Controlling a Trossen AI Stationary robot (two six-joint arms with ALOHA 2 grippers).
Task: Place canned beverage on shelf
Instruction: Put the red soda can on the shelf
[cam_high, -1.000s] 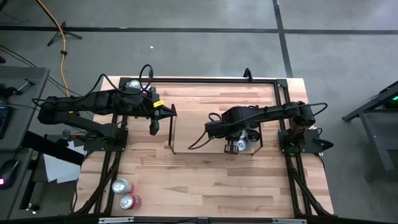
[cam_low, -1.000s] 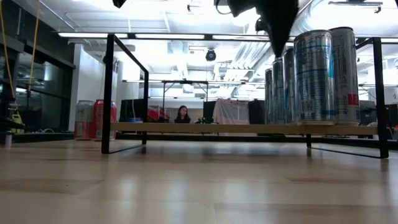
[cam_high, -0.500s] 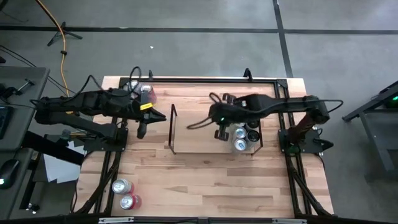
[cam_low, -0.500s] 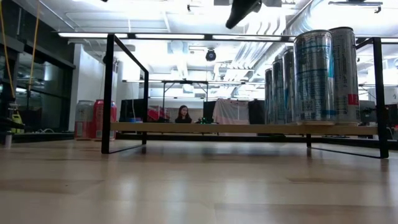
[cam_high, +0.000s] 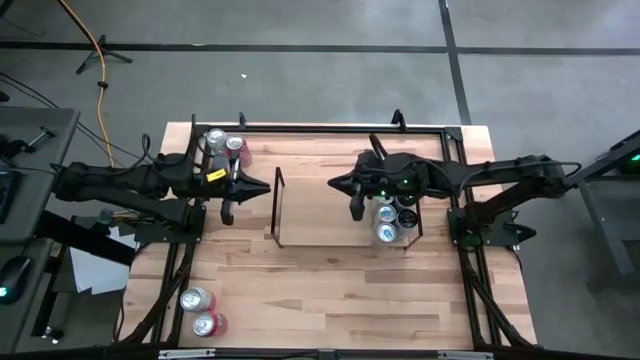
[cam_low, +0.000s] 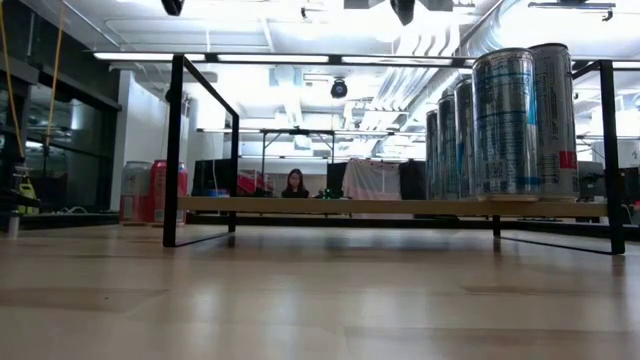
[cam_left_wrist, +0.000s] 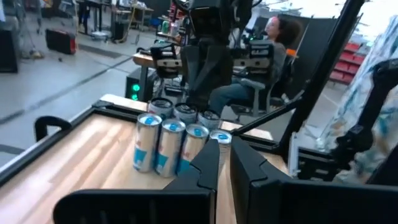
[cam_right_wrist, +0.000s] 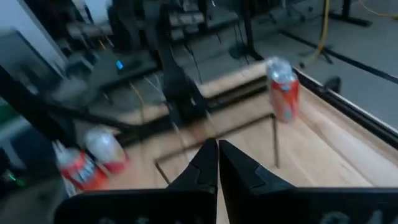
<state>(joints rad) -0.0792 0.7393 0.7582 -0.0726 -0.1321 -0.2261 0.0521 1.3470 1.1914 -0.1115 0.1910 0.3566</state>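
Shelf (cam_high: 277, 210) stands mid-table with several silver cans (cam_high: 386, 232) clustered at its right end. Right gripper (cam_high: 356, 212) hovers just left of them, fingers closed and empty. Left gripper (cam_high: 228, 213), closed and empty too, sits left of the shelf.

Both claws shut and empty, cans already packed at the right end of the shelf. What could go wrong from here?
1. The right claw hovers beside the silver cans on the shelf; a low swing could topple the row.
2. The left claw is shut near the two cans at the far left corner; reaching without opening could knock them over.
3. The shelf's thin left end frame sits between the arms and could snag a carried can.
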